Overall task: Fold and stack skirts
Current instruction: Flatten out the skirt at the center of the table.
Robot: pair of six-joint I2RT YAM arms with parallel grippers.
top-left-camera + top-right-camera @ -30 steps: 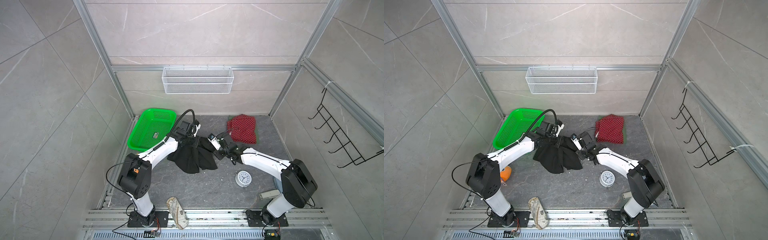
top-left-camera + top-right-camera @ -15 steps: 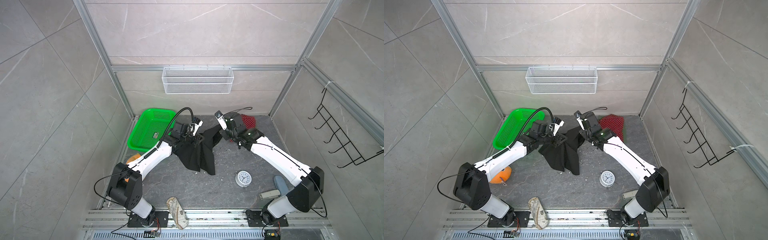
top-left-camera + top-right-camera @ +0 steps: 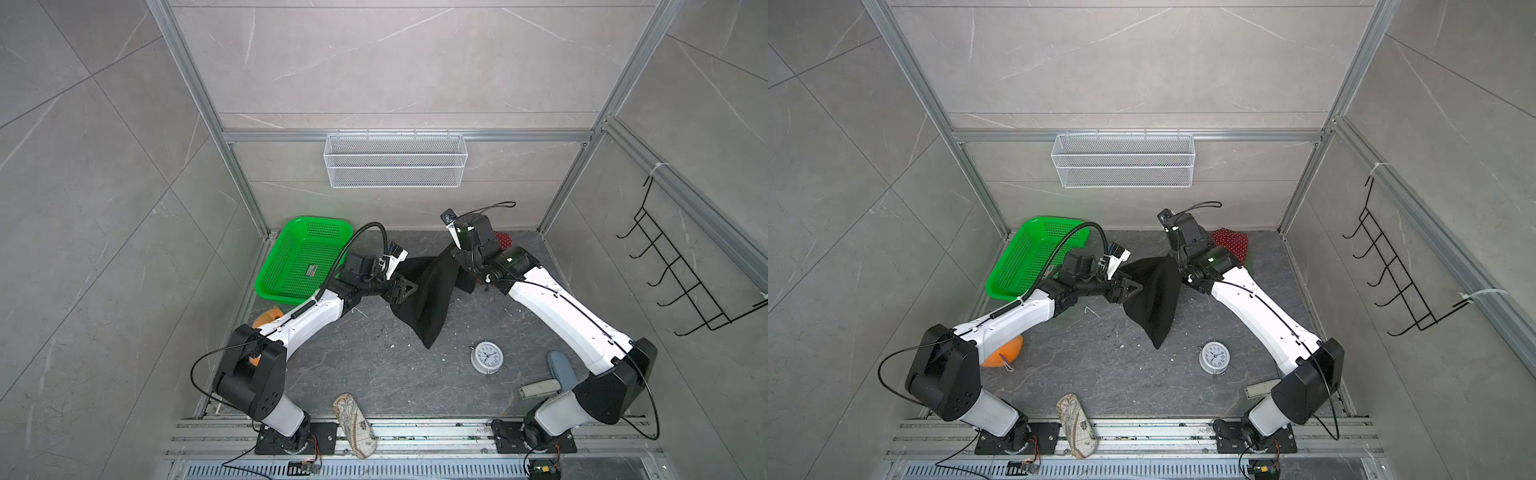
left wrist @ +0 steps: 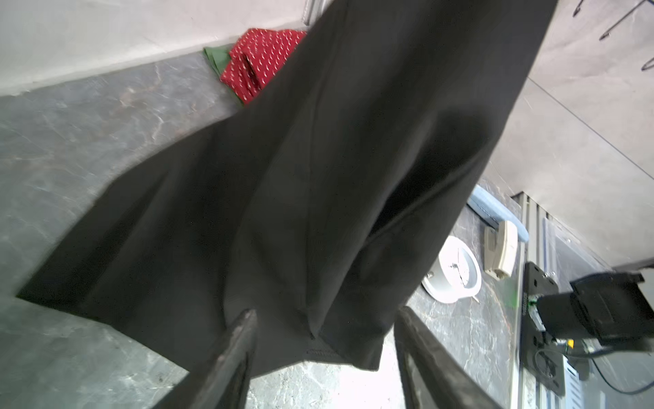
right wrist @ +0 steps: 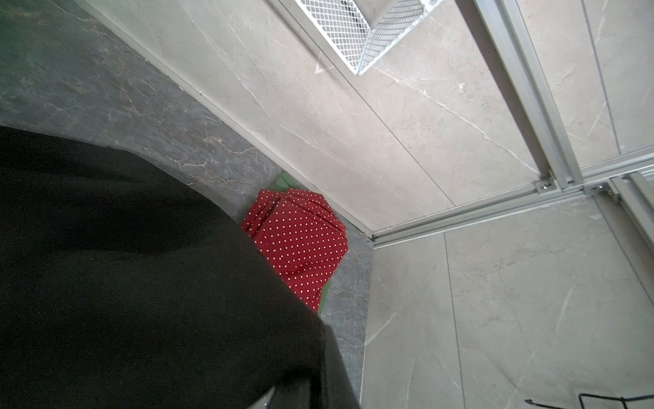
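I am watching the black skirt (image 3: 432, 291) hanging in the air, behind the clock (image 3: 487, 357) and a little to its left. Its top corner is sitting in the right jaws, which are clamping together on the cloth. From there it is draping down to a point near the clock's left side. Whether that tip is touching the desk (image 3: 374, 374) I cannot tell.

The left jaws are standing apart, level with the skirt's edge on the side turned away from the clock. In the left wrist view the two fingers (image 4: 237, 354) are spreading wide with the hem (image 4: 318, 350) dangling between them and nothing pinched. The clock (image 4: 456, 269) is showing just past the cloth there.

Well behind the clock, against the back wall, the red polka-dot skirt (image 3: 1231, 243) is lying folded. In the right wrist view it (image 5: 300, 244) is resting on top of the dark green skirt (image 5: 283, 182) — only thin green edges are peeking out from under it. The black skirt (image 5: 124, 283) is filling the near part of that view, and the right jaws themselves are showing at the bottom edge, closed on the cloth.

Far to the clock's left, the green basket (image 3: 305, 257) is sitting toward the back, and the orange plush toy (image 3: 1000, 353) is lying under the left arm (image 3: 1009, 320).
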